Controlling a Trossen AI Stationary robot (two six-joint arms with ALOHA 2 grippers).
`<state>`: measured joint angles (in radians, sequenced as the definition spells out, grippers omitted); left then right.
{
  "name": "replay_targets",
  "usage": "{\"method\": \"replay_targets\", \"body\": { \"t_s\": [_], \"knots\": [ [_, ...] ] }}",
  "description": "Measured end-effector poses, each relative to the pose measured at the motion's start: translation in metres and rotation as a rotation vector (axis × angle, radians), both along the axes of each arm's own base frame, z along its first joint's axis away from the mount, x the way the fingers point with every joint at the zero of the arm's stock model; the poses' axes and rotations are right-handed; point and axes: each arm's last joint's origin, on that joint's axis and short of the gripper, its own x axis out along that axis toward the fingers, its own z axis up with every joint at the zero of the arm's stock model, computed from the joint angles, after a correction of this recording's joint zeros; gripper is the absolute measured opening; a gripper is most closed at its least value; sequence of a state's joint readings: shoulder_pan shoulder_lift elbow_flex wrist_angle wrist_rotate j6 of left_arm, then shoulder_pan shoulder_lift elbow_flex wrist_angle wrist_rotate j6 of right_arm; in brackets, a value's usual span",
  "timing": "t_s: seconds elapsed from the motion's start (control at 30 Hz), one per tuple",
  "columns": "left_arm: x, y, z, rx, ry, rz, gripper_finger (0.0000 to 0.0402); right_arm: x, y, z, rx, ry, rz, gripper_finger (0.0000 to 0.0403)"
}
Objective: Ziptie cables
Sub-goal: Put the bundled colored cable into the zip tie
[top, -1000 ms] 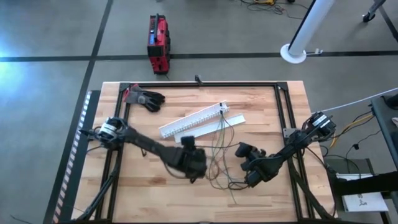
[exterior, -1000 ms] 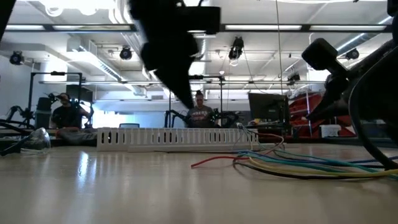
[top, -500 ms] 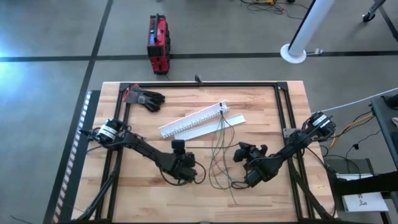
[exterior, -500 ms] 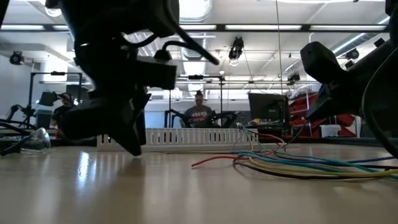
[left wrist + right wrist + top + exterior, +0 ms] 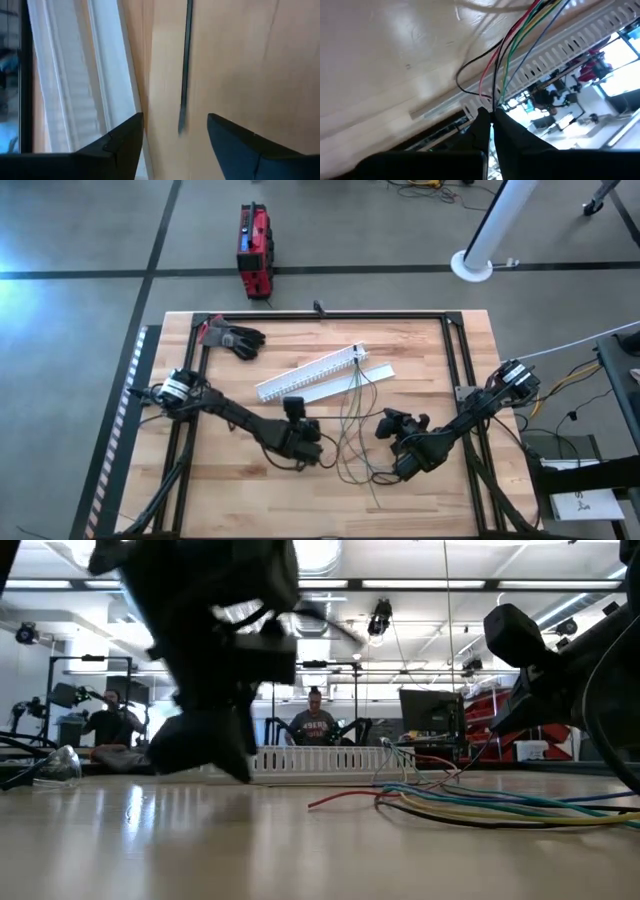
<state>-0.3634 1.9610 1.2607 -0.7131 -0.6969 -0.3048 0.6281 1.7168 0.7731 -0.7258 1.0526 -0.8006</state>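
Observation:
The cables (image 5: 352, 425) are thin green, red, blue and dark wires that run from the end of the white slotted channel (image 5: 305, 378) toward the table's near edge and lie on the wood. My right gripper (image 5: 388, 425) is just right of them, shut. My left gripper (image 5: 303, 442) hangs low just left of them. It is open (image 5: 175, 137) over bare wood, and a thin dark strip (image 5: 184, 65) lies between its fingers. Whether they touch it I cannot tell. My right gripper pinches a thin dark zip tie between its two fingertips. It comes roughly level from the table's near right and points toward the channel. Beyond the fingertips the wires come together toward the channel, and a black one makes a slack loop (image 5: 462, 82). The fingertips hide the contact itself.
The channel's flat white lid (image 5: 377, 372) lies beside it. A black glove (image 5: 236, 338) lies at the far left. A black frame rail (image 5: 330, 314) runs round the tabletop. A red case (image 5: 253, 250) stands on the floor beyond. People sit in the room behind (image 5: 315, 726).
My left gripper has come down from well above the table to just over the wood, left of the cables, turning as it dropped. The cables have stayed where they were.

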Motion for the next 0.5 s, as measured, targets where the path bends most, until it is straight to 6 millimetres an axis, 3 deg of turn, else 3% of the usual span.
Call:
{"method": "replay_targets", "body": {
  "t_s": [0.1,0.23,0.33,0.5],
  "knots": [
    [0.022,-0.004,0.015,-0.023,-0.124,-0.076,0.0214,0.001,0.0,0.001,-0.065,0.035,0.045,0.0],
    [0.057,-0.003,0.034,-0.151,-0.422,-0.205,0.0224,0.001,0.0,0.002,-0.115,0.052,0.074,0.0],
    [0.074,0.009,0.043,-0.29,-0.596,-0.296,0.0228,0.001,0.0,0.002,-0.106,0.034,0.066,0.0],
    [0.09,0.045,0.043,-0.44,-0.673,-0.338,0.023,0.001,0.0,0.002,-0.104,0.031,0.065,0.0]
  ]
}}
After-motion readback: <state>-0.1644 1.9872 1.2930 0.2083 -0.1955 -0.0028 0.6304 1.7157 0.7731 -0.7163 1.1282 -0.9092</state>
